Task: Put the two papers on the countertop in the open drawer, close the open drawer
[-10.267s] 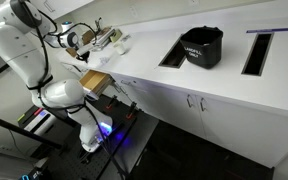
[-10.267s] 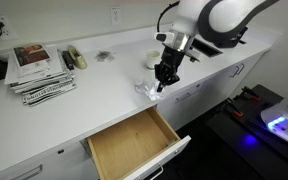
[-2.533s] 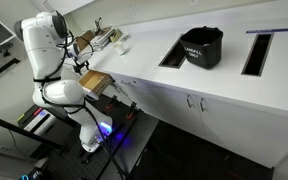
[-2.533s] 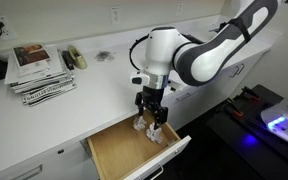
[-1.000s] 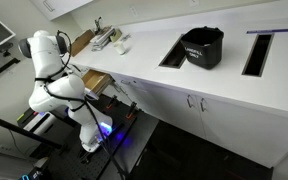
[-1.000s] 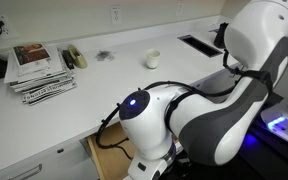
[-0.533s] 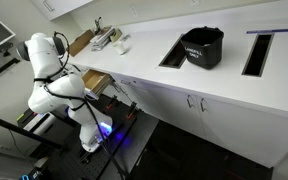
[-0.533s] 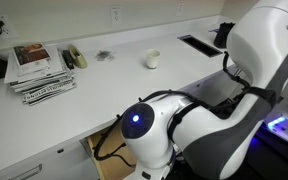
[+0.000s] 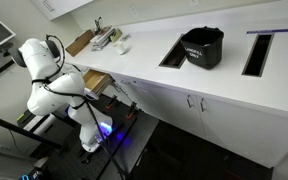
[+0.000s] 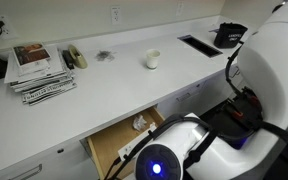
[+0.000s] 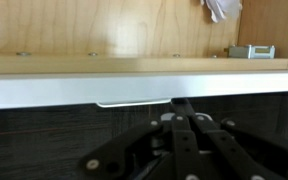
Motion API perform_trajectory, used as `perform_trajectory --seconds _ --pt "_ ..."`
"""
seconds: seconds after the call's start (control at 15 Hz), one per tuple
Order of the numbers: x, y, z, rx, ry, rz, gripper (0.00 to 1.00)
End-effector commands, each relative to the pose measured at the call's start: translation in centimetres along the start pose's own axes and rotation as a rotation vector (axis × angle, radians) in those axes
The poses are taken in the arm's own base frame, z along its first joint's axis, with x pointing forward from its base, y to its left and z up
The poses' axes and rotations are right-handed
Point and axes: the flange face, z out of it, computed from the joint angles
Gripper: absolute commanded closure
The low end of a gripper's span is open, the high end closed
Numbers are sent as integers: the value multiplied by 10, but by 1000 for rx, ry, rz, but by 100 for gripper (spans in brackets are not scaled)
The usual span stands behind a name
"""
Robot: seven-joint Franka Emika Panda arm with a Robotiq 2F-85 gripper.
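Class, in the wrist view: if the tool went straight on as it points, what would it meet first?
Probably the open drawer's white front, by its thin handle; the shut tool points at it, though depth is unclear.

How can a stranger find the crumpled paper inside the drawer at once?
Find the long white countertop; under its front edge a drawer stands open, lined with tan wood. The paper is the small white crumpled lump near its back, the only white thing on the wood.
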Motion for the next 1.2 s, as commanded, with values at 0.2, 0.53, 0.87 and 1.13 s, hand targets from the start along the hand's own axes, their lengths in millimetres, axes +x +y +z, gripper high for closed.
perform_trajectory --seconds 0.2,0.53,0.87,1.13 --pt "-17 -4 14 -9 -230 -195 100" --pt "-56 -14 34 -7 -345 -316 100" --pt "-100 -24 55 -28 -404 -378 100" --pt "-123 -30 69 -10 -411 -420 100"
